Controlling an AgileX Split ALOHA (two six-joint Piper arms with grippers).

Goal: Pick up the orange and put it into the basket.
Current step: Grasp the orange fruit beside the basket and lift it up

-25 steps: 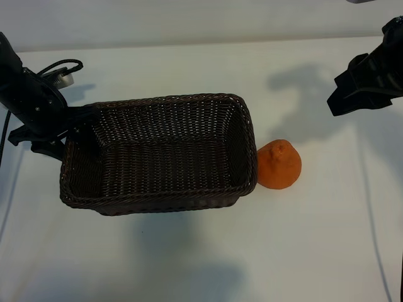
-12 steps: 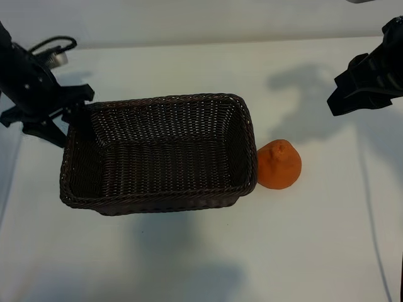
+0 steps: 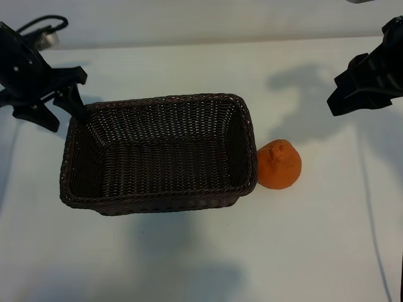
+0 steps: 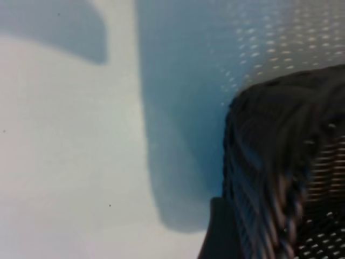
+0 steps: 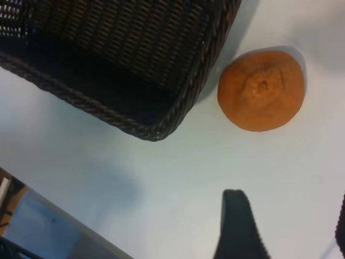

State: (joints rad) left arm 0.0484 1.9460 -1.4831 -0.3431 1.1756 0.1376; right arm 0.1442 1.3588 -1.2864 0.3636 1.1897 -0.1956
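Observation:
The orange (image 3: 279,165) lies on the white table, just off the right end of the dark woven basket (image 3: 164,99) and close to its wall. In the right wrist view the orange (image 5: 261,90) shows its stem end beside the basket's corner (image 5: 161,128). My right gripper (image 3: 338,95) hangs open above the table, up and to the right of the orange, with nothing between its fingers (image 5: 237,226). My left gripper (image 3: 60,112) is open beside the basket's far left corner, holding nothing. One of its fingers (image 4: 218,234) shows next to the basket wall (image 4: 280,162).
The table's far edge runs behind both arms. A cable loops (image 3: 41,25) above the left arm. In the right wrist view the table's edge (image 5: 64,221) shows in the bottom-left corner. Bare white table spreads in front of the basket and the orange.
The left arm has risen at the basket's left end. The basket, the orange and the right arm have stayed where they were.

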